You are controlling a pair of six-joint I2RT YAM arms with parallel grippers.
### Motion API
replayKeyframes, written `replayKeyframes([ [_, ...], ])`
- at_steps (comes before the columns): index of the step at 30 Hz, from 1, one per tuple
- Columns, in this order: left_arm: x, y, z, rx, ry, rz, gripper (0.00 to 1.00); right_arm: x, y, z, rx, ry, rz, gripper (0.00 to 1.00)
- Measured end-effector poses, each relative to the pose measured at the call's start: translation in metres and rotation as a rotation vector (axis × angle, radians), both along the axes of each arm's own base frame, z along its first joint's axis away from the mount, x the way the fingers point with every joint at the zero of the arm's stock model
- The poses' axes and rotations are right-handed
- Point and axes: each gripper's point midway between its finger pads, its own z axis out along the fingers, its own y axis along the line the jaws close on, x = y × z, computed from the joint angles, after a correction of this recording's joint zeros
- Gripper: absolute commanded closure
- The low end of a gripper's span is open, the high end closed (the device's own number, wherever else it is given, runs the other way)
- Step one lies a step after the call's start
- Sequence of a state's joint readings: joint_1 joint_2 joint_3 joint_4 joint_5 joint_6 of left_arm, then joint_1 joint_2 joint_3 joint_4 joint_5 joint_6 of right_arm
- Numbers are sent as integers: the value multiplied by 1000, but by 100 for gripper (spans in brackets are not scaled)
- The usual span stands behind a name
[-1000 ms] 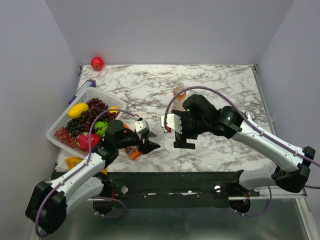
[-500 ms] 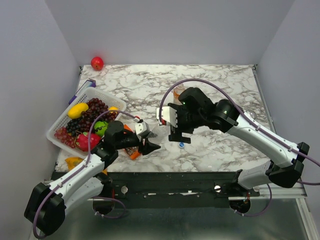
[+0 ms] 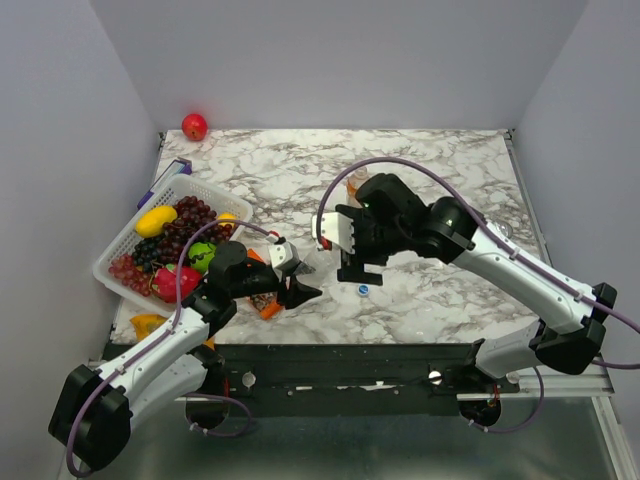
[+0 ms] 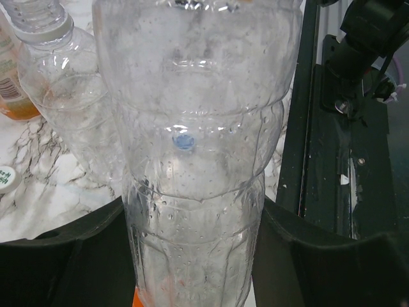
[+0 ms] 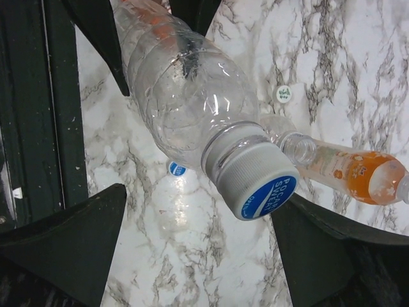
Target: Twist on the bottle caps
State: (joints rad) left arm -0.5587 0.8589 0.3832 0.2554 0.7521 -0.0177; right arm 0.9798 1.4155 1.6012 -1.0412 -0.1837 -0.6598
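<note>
Right claw [image 3: 357, 272] shifted slightly, fruit basket [image 3: 130, 228] nearby

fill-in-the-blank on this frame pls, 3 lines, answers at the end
The left gripper is shut on a ___ bottle.
The cap sitting on that bottle has a ___ top.
The right gripper is ___, one finger on either side of that cap.
Missing words: clear; blue; open.

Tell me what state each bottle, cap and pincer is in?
Held clear bottle: capped.
Second clear bottle: uncapped.
Orange bottle: holds orange liquid; top hidden.
Blue cap: loose on table.
White cap: loose on table.
Left pincer: shut on bottle.
Right pincer: open.
</note>
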Motion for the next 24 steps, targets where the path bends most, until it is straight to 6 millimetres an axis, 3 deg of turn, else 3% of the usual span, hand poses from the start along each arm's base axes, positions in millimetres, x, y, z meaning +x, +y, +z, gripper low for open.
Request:
replayKeyframes([
  [5, 0, 0, 0, 0, 1, 0, 100, 14, -8, 5, 19, 17, -89, 0],
  [10, 0, -1, 3, -13, 4, 2, 100, 35, -17, 33, 120, 46, -188, 0],
  [17, 0, -1, 4, -18, 5, 3, 100, 24, -12, 50, 180, 41, -87, 1],
  [19, 0, -1, 4, -18, 6, 2, 100, 22, -12, 56, 192, 23, -54, 4],
  [24, 0, -1, 5, -21, 15, 4, 100, 15, -6, 81, 250, -10, 16, 29],
])
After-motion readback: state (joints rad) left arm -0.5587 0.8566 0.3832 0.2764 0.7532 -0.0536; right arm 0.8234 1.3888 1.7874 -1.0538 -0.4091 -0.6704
